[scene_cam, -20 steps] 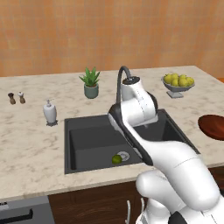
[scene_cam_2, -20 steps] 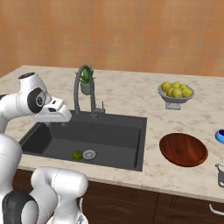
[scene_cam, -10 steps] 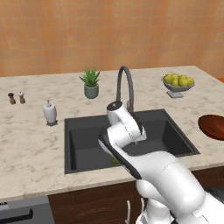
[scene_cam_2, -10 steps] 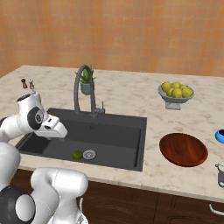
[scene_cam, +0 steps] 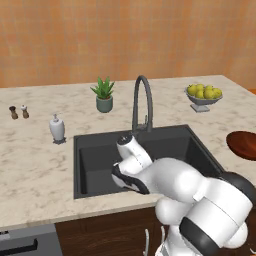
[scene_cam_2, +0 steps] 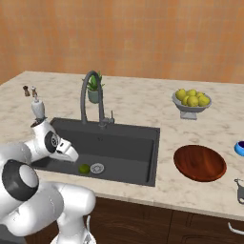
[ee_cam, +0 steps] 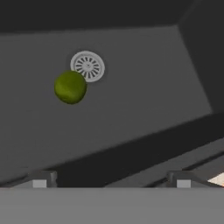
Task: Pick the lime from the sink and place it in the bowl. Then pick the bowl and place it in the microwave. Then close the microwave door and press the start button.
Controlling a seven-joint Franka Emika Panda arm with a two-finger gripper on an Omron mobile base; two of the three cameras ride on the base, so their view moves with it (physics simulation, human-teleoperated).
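Two dark fingertips of the pincer (ee_cam: 111,179) rise far apart at the bottom of the hand view, so the pincer stands wide and holds nothing. Ahead of it and off to one side lies the lime (ee_cam: 70,87), resting on the floor of the sink (scene_cam_2: 138,157) and touching or just overlapping the round silver drain (ee_cam: 88,66); from the right base camera the lime (scene_cam_2: 84,168) sits just beyond the robot's hand, beside the drain (scene_cam_2: 97,167). As a judgement, the fruit should be light, firm and glossy, so it may roll or slip on the smooth basin floor; a grip across its widest middle, fingers coming down either side, seems safest, and the nearby drain leaves little room on that side. Around the pincer the dark grey basin walls close in, with the arched faucet (scene_cam: 141,102) standing at the far rim. Farther out spreads a pale speckled counter (scene_cam_2: 143,102), carrying a round reddish-brown board (scene_cam_2: 199,162) well apart from the sink, a grey footed bowl of lemons (scene_cam_2: 192,101), a small potted plant (scene_cam: 104,94), a white dispenser bottle (scene_cam: 57,128) and two little shakers (scene_cam: 18,112), all before an orange wall.
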